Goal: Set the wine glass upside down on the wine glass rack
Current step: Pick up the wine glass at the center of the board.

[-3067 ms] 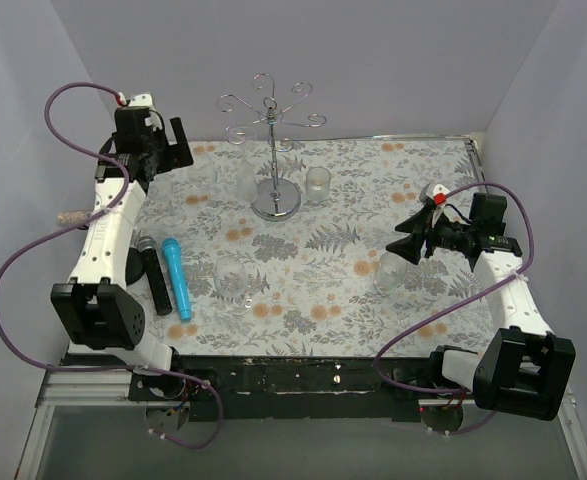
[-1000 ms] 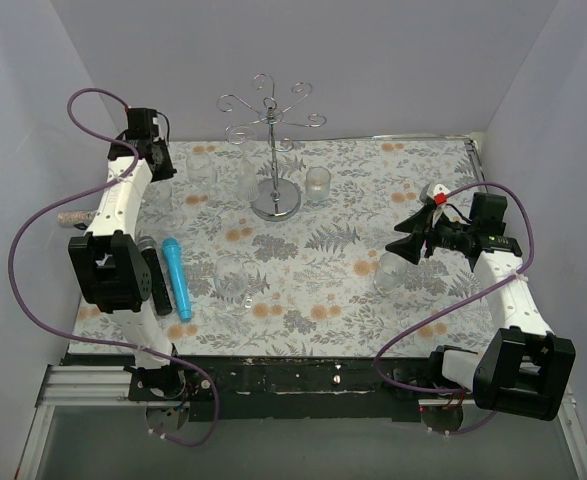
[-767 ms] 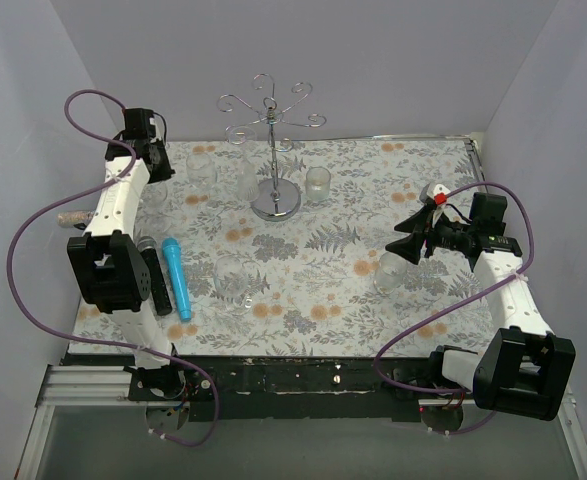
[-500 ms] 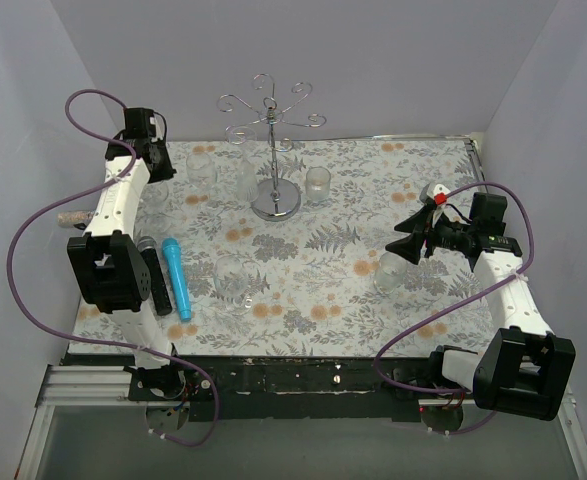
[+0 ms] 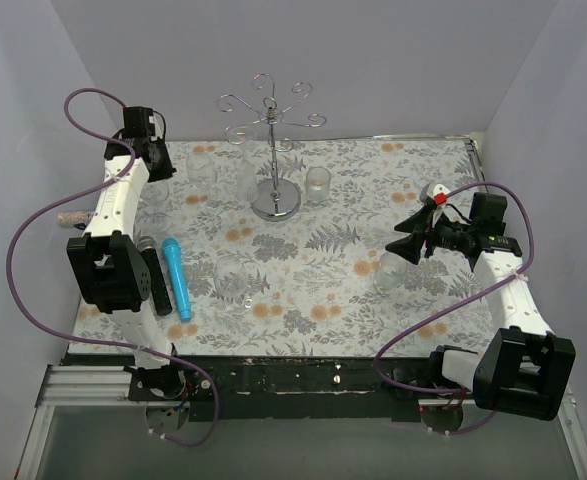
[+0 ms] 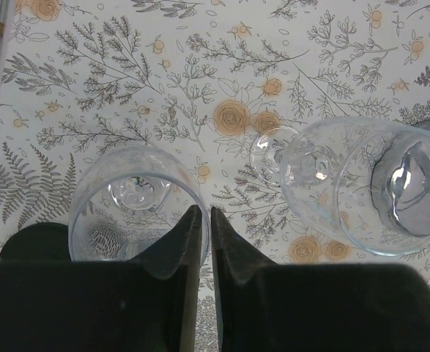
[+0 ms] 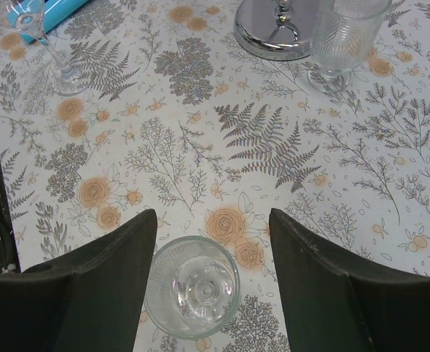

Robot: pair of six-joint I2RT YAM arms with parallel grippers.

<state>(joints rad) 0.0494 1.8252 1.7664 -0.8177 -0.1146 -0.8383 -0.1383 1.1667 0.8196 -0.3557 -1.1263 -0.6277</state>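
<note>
The wine glass rack [image 5: 272, 118] is a silver wire stand with curled arms, standing at the back centre on a round mirrored base [image 5: 276, 203]. My left gripper [image 6: 202, 210] is at the back left corner [image 5: 157, 163]. It is shut on the right rim of an upright clear wine glass [image 6: 130, 194], one finger inside the bowl and one outside. A second wine glass [image 6: 346, 183] stands just to its right. My right gripper [image 7: 213, 214] hangs open above a small stemmed glass [image 7: 200, 286] on the right [image 5: 388, 272], not touching it.
More glasses stand near the rack [image 5: 318, 184] [image 5: 247, 175] and at the front left [image 5: 231, 280]. A blue microphone [image 5: 175, 277] and a black one [image 5: 156, 282] lie by the left arm. Walls enclose the flowered table [image 5: 313, 250].
Since the oldest frame the left arm has stayed at the back left corner and lowered its gripper. Over the last second it stays almost still. The right arm has not moved.
</note>
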